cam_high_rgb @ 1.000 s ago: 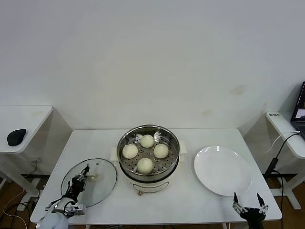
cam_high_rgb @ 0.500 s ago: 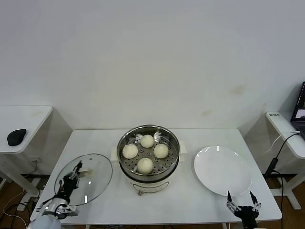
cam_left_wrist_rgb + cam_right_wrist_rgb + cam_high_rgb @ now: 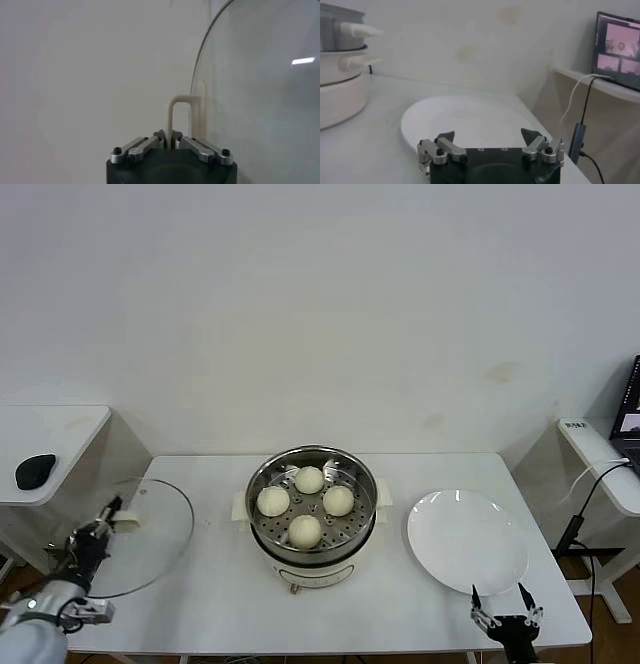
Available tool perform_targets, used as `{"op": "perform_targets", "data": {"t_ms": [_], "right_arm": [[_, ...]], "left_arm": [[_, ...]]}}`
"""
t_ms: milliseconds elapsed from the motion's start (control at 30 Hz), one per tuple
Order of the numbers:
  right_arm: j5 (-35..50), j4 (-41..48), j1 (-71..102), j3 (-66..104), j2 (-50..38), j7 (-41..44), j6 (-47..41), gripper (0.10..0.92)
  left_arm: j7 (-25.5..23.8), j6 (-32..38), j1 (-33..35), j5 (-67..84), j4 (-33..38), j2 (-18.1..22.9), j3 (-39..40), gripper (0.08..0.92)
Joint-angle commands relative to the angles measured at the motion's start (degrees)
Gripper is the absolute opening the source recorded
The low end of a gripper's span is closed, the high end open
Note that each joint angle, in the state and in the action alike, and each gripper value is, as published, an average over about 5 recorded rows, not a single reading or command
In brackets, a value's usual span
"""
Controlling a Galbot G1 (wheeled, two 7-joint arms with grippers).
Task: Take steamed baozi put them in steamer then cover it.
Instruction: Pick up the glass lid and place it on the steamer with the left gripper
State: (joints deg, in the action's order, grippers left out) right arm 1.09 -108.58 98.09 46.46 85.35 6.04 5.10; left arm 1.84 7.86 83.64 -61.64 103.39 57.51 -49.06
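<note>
Four cream-white baozi (image 3: 305, 529) lie on the perforated tray inside the shiny steel steamer (image 3: 268, 480), which stands uncovered at the table's middle. My left gripper (image 3: 108, 514) is shut on the cream handle (image 3: 176, 117) of the clear glass cover (image 3: 155, 524) and holds it raised and tilted over the table's left edge. The cover's metal rim (image 3: 200, 60) shows in the left wrist view. My right gripper (image 3: 497, 596) is open and empty at the table's front right edge, just in front of the plate; it also shows in the right wrist view (image 3: 487, 135).
An empty white plate (image 3: 466, 540) lies right of the steamer and shows in the right wrist view (image 3: 465, 117). A side table with a black mouse (image 3: 34, 471) stands at the left. A shelf with a laptop (image 3: 630, 412) and cables is at the right.
My left gripper has lifted the cover off the table and carried it left and up, tilting it. My right gripper has drawn slightly left along the front edge.
</note>
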Motion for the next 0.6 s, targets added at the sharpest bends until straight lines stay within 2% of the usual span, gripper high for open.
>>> {"op": "perform_targets", "data": {"t_ms": [33, 167, 300, 433, 600], "right_arm": [[-2.24, 0.26, -0.12, -1.03, 0.03, 0.18, 0.69, 0.823], [-4.56, 0.25, -0.24, -1.64, 0.39, 0.2, 1.87, 0.823], [-6.73, -0.5, -0.02, -2.48, 1.23, 0.03, 3.07, 0.823], [-9.19, -0.7, -0.05, -2.79, 1.81, -0.3, 4.04, 0.823], [-10.59, -0.34, -0.34, -2.82, 2.11, -0.36, 4.5, 0.823]], "left_arm": [[-9.16, -18.61, -1.51, 9.81, 16.57, -5.96, 7.27, 0.148], [-8.42, -24.19, -6.69, 13.44, 18.31, -6.87, 17.76, 0.148], [-7.4, -27.16, -14.05, 9.4, 15.6, -7.12, 29.95, 0.148], [-9.94, -30.79, -22.14, 6.74, 12.68, -5.08, 39.4, 0.148], [-14.64, -35.77, -30.0, 4.25, 11.19, -1.02, 45.76, 0.148]]}}
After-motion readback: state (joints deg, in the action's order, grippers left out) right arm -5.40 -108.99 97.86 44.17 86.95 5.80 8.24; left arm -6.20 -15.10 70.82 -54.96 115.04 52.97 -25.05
